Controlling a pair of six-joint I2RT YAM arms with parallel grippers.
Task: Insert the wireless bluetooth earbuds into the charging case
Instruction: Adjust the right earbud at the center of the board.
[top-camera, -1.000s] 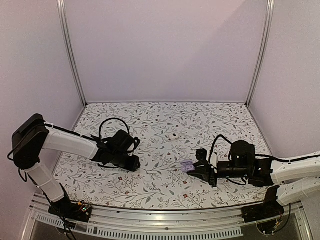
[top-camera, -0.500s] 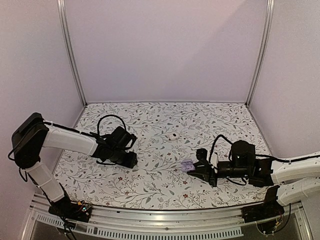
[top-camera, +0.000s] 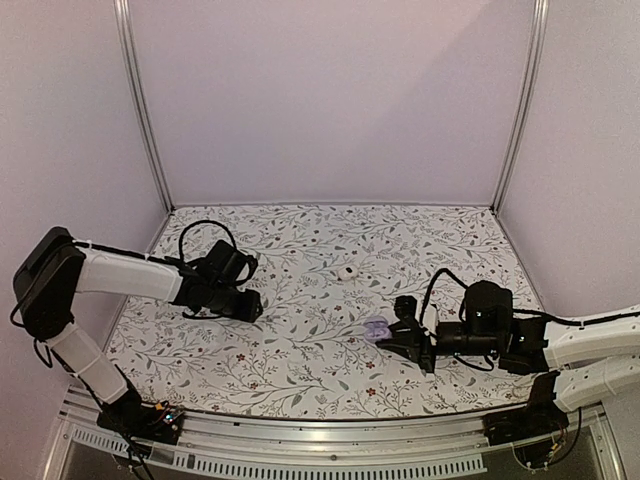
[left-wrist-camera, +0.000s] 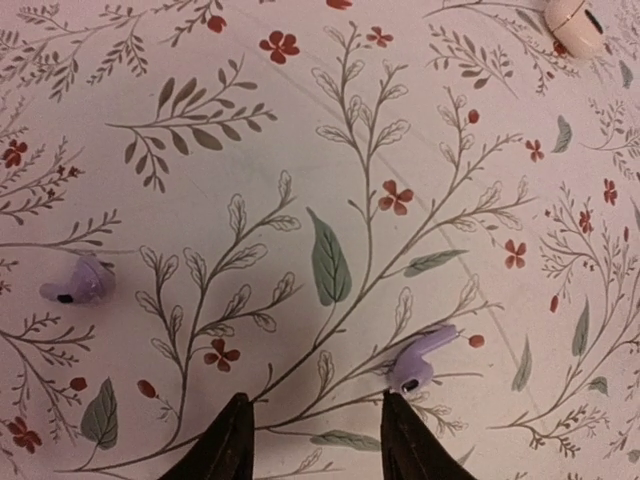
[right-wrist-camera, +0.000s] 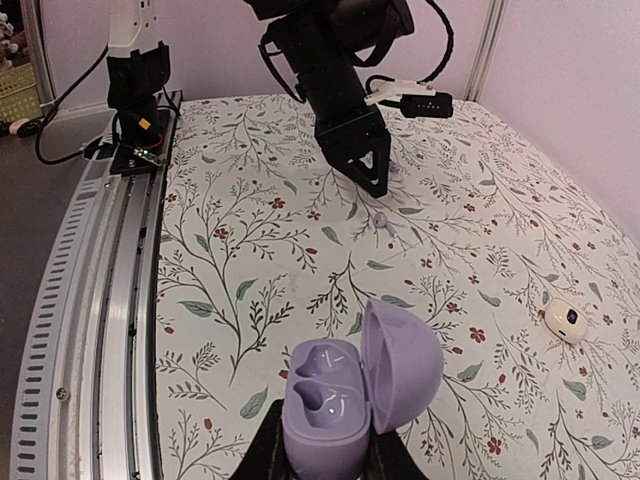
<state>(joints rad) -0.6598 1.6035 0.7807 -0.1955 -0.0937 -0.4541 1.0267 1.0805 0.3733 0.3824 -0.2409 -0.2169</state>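
So here's our setup: the right gripper (right-wrist-camera: 325, 462) is clenched on the purple charging case (right-wrist-camera: 350, 385), pinching it low on the body. The lid is flipped open to one side and both wells are bare. We can't tell if the case is resting on the floral tablecloth (top-camera: 330, 370) or held off it. We're placing everything else relative to that case. The left gripper (left-wrist-camera: 318, 445) is well apart from the case, off toward the left arm's side of the cloth. Its fingers are only partly open with nothing between them, so it's empty. Both earbuds are lying loose on the cloth over there, nowhere near the case's wells. One earbud (left-wrist-camera: 420, 360) is just ahead of one of the left fingertips, stem pointing away, and we can't say whether they touch. The other earbud (left-wrist-camera: 75, 283) lies on its side further out, past the opposite fingertip. From the right wrist camera, a small purple piece shows on the cloth beyond the case, between it and the left gripper's tips. There's also a small white case (top-camera: 346, 271), closed, sitting near the charging case on its far side, a bit toward the left arm.
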